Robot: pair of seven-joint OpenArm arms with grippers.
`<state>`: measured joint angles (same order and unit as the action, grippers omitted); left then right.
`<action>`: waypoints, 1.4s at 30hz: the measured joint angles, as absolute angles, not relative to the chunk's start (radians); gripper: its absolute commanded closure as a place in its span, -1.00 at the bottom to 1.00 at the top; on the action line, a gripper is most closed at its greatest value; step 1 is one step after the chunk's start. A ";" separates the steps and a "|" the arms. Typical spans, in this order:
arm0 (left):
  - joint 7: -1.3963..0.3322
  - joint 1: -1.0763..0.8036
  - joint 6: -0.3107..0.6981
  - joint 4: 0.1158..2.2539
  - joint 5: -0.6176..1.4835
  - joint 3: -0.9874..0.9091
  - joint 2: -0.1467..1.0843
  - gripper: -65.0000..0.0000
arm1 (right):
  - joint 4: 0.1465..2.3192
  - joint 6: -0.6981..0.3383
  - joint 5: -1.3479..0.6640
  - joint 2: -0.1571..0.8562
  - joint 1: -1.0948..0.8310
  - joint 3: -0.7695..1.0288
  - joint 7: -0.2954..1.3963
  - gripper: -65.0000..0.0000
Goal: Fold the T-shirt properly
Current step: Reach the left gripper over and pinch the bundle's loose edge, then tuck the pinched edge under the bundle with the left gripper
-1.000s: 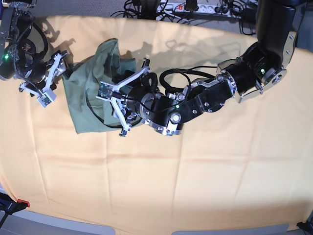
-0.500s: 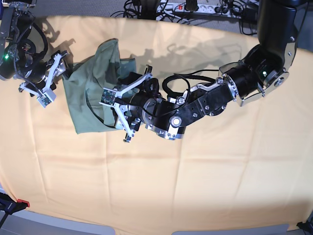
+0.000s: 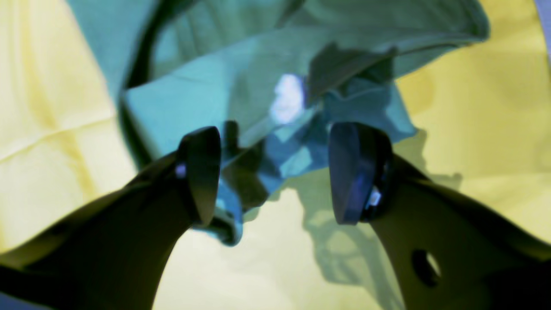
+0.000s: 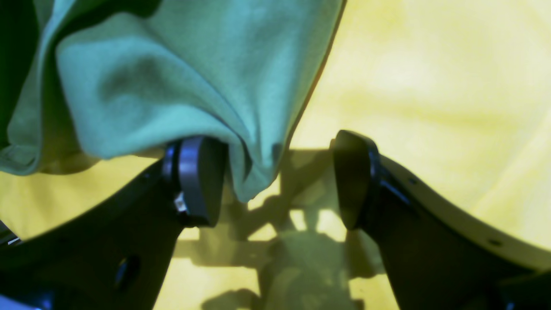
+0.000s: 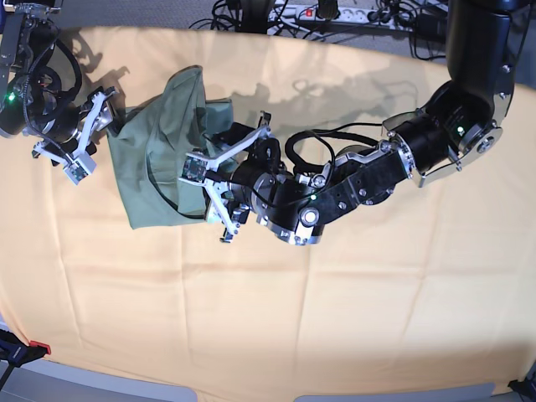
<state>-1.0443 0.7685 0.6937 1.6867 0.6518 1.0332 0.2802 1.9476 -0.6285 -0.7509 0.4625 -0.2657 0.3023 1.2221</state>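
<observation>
Your T-shirt (image 5: 159, 159) lies bunched and partly folded on the yellow cloth (image 5: 335, 318), toward the far left part of the table, short of its left edge. Your left gripper (image 5: 213, 188) sits at the shirt's right edge with its jaws spread wide; in its wrist view only a fold of fabric shows between the pads, nothing pinched. Your right gripper (image 5: 79, 138) waits at the shirt's left edge, also wide open, fabric draped against one pad (image 4: 196, 181).

T-shirt (image 5: 155, 163): sage green, plain, thin fabric. I see it bunched and partly folded on the yellow cloth (image 5: 276, 318), creased, upper-left area, one edge raised in folds.
</observation>
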 measured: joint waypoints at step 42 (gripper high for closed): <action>-1.057 0.773 0.694 1.714 0.693 1.032 0.392 1.00 | 1.948 -0.628 -0.692 0.463 -0.265 0.302 1.181 -0.29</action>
<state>-1.0573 0.7734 0.6937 1.7138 0.6926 1.0325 0.3920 1.9476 -0.6277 -0.6918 0.4625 -0.2653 0.3023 1.1809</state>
